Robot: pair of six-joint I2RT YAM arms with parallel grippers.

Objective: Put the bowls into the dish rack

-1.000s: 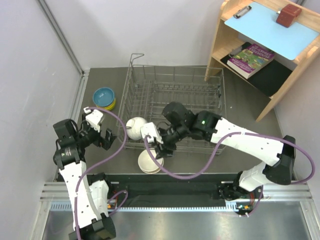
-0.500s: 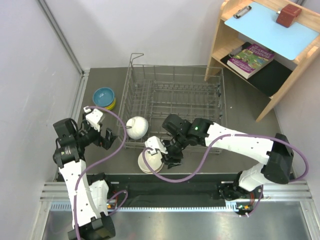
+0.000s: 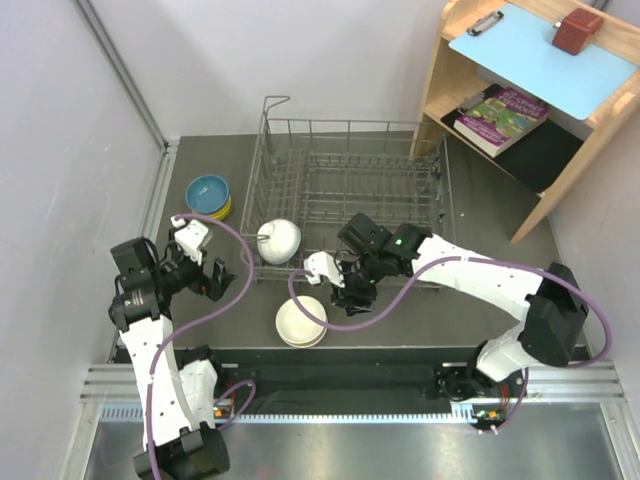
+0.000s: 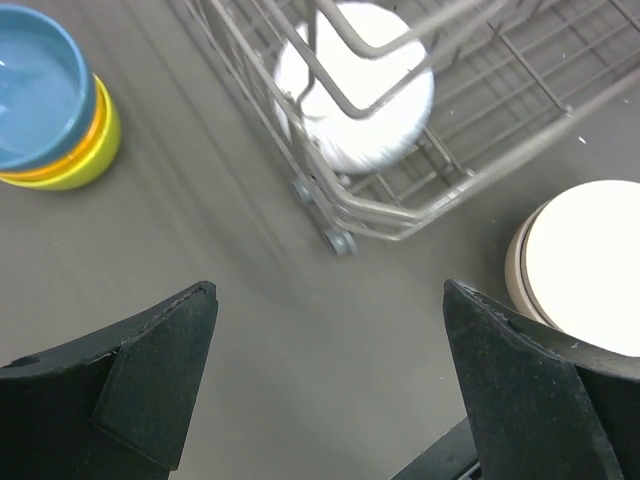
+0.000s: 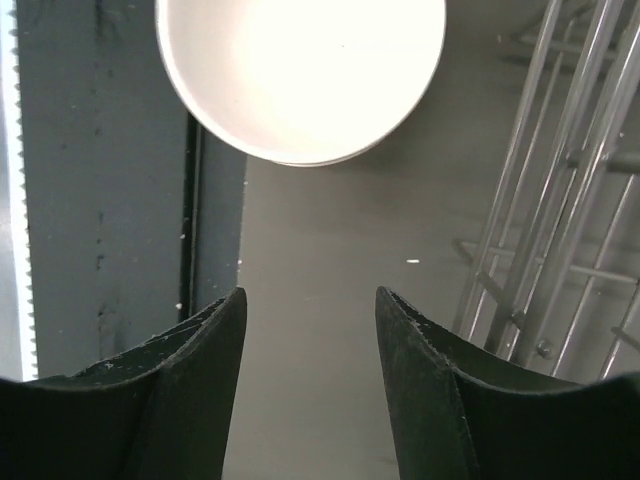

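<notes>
White bowl (image 3: 278, 240), blue bowl (image 3: 207, 190), grey wire dish rack (image 3: 350, 125).

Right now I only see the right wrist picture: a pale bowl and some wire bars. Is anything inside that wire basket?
Observer: Yes, one white bowl sits in the near left corner of the dish rack.
Visitor: Are there other bowls around?
Observer: Three stacked bowls, blue on top, stand on the table left of the rack.
Visitor: And the other arm?
Observer: The left gripper hangs open and empty beside that corner of the rack.
</notes>
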